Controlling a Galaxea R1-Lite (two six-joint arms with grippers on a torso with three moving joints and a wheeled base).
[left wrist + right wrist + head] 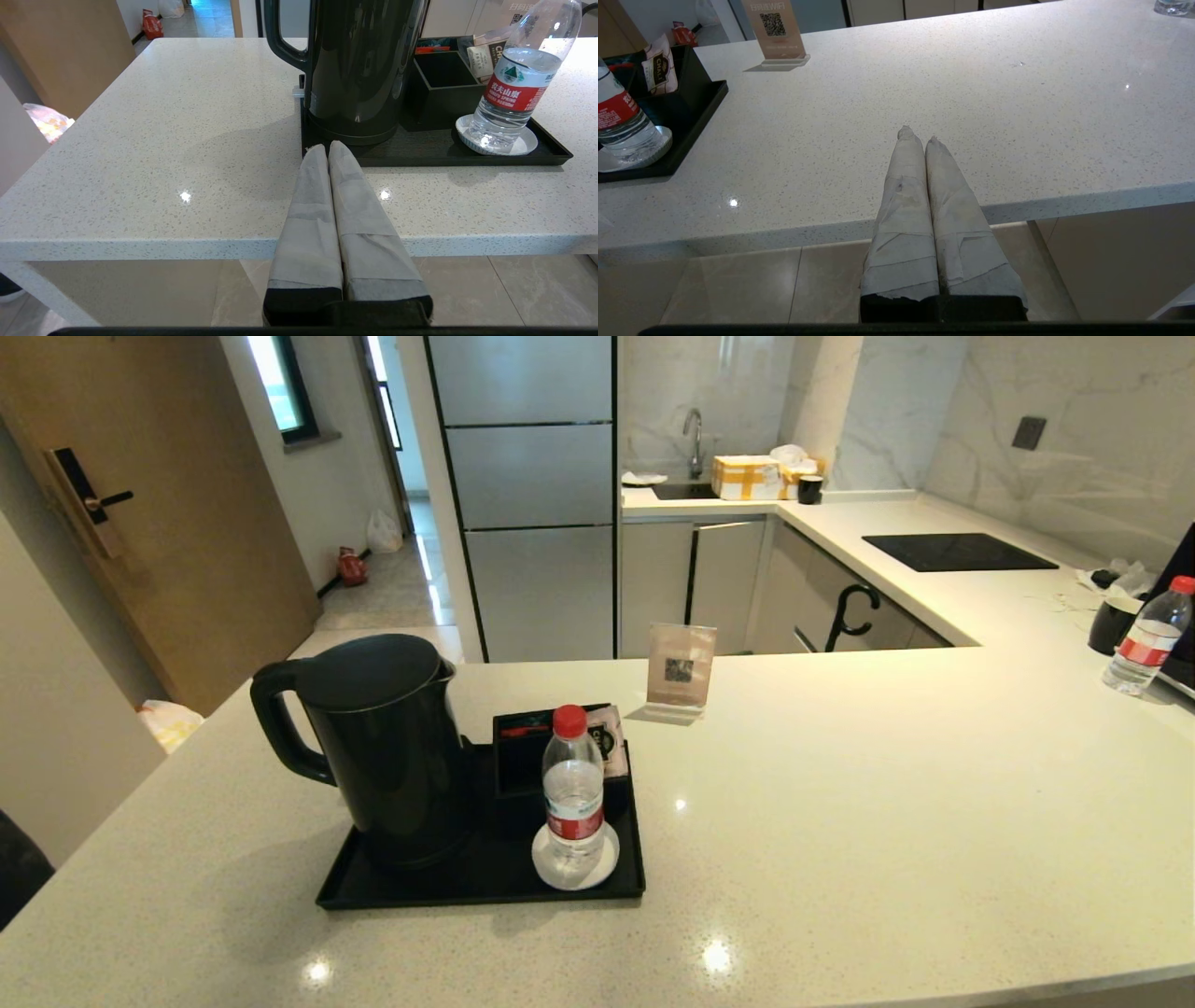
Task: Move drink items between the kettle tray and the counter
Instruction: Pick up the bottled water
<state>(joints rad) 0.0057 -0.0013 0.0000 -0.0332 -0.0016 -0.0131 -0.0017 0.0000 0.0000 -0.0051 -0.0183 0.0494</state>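
Note:
A clear water bottle (573,793) with red cap and red label stands upright on a white coaster in the flat black kettle tray (425,887), beside the black kettle (383,747). The pale tea sachet (611,739) leans in the small black box at the tray's back. The tray rests on the speckled counter (840,821). Neither gripper shows in the head view. My left gripper (328,147) is shut and empty, held off the counter's front edge, facing the kettle (359,70) and bottle (511,88). My right gripper (919,136) is shut and empty before bare counter, with bottle (619,121) and sachet (659,70) off to its side.
An upright QR card (680,677) stands behind the tray. A second water bottle (1146,639) and a dark cup (1113,623) stand at the counter's far right. A black hob (957,552) lies on the back worktop.

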